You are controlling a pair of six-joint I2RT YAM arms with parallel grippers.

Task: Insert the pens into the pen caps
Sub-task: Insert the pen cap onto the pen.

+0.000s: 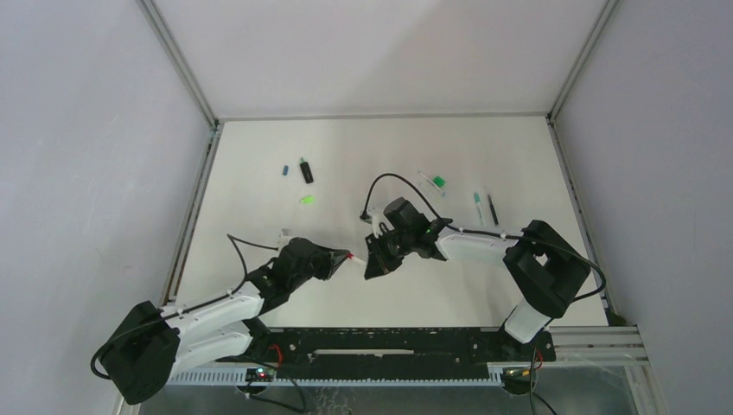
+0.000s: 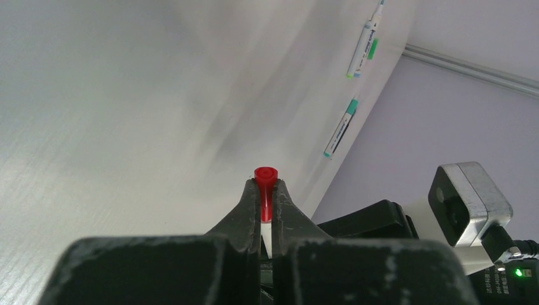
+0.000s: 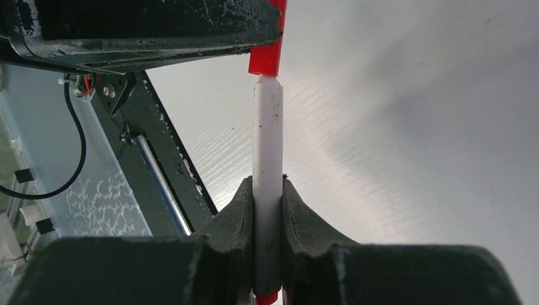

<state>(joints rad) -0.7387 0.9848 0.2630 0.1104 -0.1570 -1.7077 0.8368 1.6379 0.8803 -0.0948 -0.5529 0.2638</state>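
My right gripper [image 3: 267, 184] is shut on a white pen [image 3: 267, 133] with a red rear end. The barrel runs straight out to a red pen cap [image 3: 267, 58], and its far end meets the cap's mouth. My left gripper [image 2: 266, 185] is shut on that red cap [image 2: 266, 174], which pokes out past the fingertips. From above, the two grippers [image 1: 340, 259] [image 1: 374, 256] face each other tip to tip, low over the table's near middle. The red cap [image 1: 351, 257] shows between them.
Further back on the white table [image 1: 259, 216] lie a blue cap [image 1: 285, 170], a black marker [image 1: 306, 170] and a bright green cap [image 1: 307, 200]. At the back right are a green-marked pen [image 1: 432, 181], a teal pen [image 1: 477, 206] and a thin dark pen [image 1: 492, 207].
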